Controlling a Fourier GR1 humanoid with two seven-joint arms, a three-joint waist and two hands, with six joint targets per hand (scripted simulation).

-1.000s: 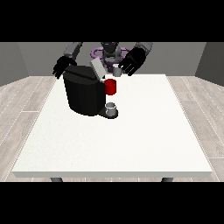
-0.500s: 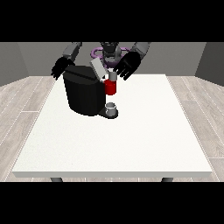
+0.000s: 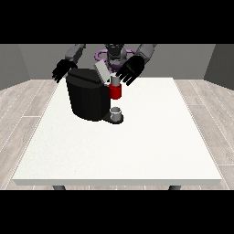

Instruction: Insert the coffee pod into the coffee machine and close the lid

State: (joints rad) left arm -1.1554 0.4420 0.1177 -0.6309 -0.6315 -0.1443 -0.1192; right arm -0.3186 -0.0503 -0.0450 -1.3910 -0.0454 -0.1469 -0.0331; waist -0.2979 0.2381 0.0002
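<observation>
1. Right now my hand at the view's right (image 3: 131,69) hangs over the far side of the white table (image 3: 137,137), just above and slightly right of the coffee machine's (image 3: 89,98) brewing head.
2. Its fingers are spread wide and fairly straight, pointing down and to the left toward the machine; they hold the grey coffee pod at their tips.
3. My hand at the view's left (image 3: 63,70) hovers at the machine's far left corner, fingers relaxed and hanging down, holding nothing.
4. That black coffee machine stands on the far left part of the table, its body a rounded black block.
5. Its grey lid (image 3: 102,72) is tilted up and open, leaning from the top of the machine toward the hand at the view's right.
6. A red piece (image 3: 116,92) sits at the machine's front right, directly below that hand's fingertips.
7. On top of it shows a small pale grey shape (image 3: 115,81), which is the coffee pod that my fingers hold.
8. A small grey cup (image 3: 117,112) stands on the machine's base, straight below the red piece.
9. Both of my arms reach from my torso (image 3: 114,52) at the far edge of the table.
</observation>
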